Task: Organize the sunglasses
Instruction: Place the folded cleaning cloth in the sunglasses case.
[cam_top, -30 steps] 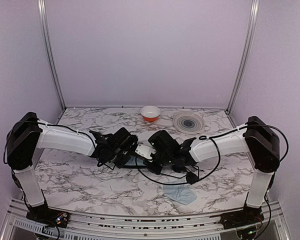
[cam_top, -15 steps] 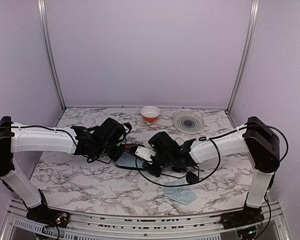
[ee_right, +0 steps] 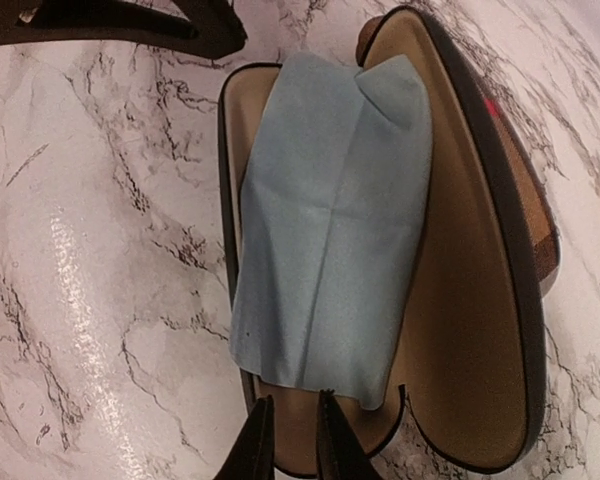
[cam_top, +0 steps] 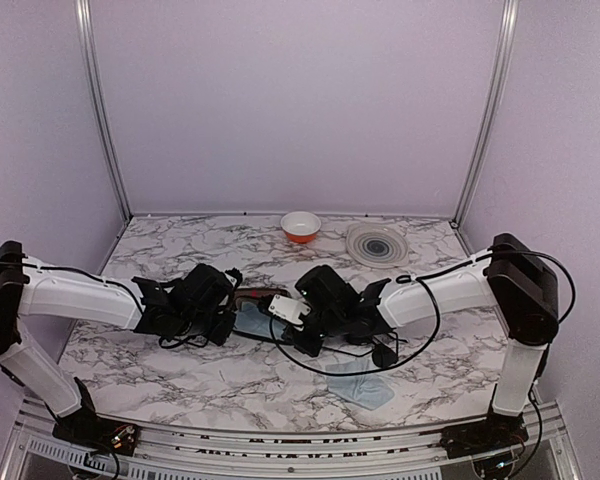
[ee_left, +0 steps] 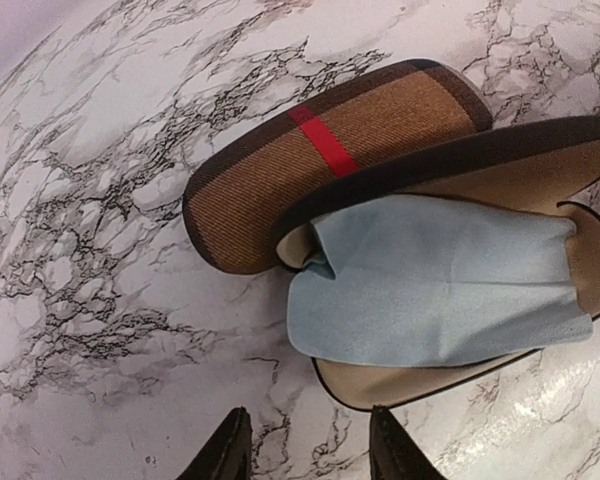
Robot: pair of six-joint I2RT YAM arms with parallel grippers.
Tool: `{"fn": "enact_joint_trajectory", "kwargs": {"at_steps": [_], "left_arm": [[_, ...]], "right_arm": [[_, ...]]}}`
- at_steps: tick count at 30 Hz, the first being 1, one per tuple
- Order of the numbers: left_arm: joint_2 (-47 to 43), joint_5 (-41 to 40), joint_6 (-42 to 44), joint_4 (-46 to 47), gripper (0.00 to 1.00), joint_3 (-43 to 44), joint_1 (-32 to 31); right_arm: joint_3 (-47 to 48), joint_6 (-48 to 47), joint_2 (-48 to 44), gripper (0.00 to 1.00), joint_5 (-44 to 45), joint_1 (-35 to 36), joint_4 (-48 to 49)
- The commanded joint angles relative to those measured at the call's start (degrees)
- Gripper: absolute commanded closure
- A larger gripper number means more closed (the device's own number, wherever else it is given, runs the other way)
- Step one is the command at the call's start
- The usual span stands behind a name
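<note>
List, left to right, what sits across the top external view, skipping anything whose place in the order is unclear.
left claw → open plaid case → orange bowl → grey plate

Marble table [cam_top: 180, 370] bears open plaid case [ee_left: 360, 150], bowl [cam_top: 300, 226], plate [cam_top: 377, 243], cloth [cam_top: 362, 388].

Open brown plaid case [ee_left: 380, 120] with a red stripe, lying on the marble table [cam_top: 180, 370]; a light blue cloth [ee_left: 430, 280] lies across its tan lining. Beyond the case: orange bowl [cam_top: 300, 226]. Beyond and right of the case: grey ringed plate [cam_top: 377, 243]. Nearer than the case, to its right: second blue cloth [cam_top: 362, 385].
</note>
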Motion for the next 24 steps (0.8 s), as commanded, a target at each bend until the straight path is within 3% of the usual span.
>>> {"fn": "enact_joint_trajectory", "kwargs": {"at_steps": [1, 14, 24], "left_arm": [[-1.1, 4.3, -4.6, 9.1, 0.59, -1.8, 2.2], [5.0, 8.1, -4.6, 14.1, 0.6, -1.5, 5.2], [3.6, 9.3, -5.3, 15.5, 0.6, -4.2, 5.2]], "right_arm": [[2.9, -0.1, 2.7, 0.84, 0.2, 0.5, -0.2], [5.8, -1.9, 6.8, 0.83, 1.8, 0.5, -2.2], [7.9, -0.4, 11.5, 0.86, 2.8, 0.1, -6.0]]}}
